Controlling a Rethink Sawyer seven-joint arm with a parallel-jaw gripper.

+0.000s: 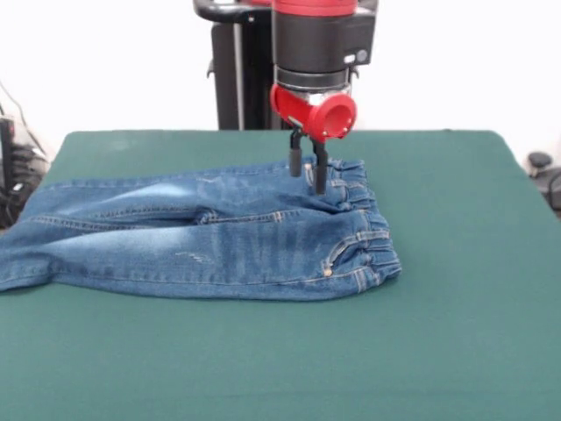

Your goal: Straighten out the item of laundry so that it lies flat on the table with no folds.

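The jeans (202, 232) lie spread on the green bench (438, 333), on its left half as seen from the front, with the legs running out toward the left edge and the gathered elastic waistband (372, 232) pointing right, near the middle of the bench. They are blue denim with paler faded patches on the thighs and orange-tan stitching along the seams and round a pocket just left of the waistband. The two legs lie side by side, one behind the other, with a raised crease between them where the cloth bunches near the crotch. The far leg shows soft ridges along its length; the near leg looks smoother, and its cuff end reaches the left edge of the bench. The far corner of the waistband is rumpled and sits slightly higher than the rest.

Right above that far corner of the waistband stands the tool (308, 171), hanging straight down from a red fitting (314, 110) on the black and red arm (320, 39). Its two dark fingers (321, 167) are set wide, almost fully open, and their tips hang above the cloth at the waistband; they pinch no denim.

Right of the jeans and in front of them, the bench shows plain green felt.
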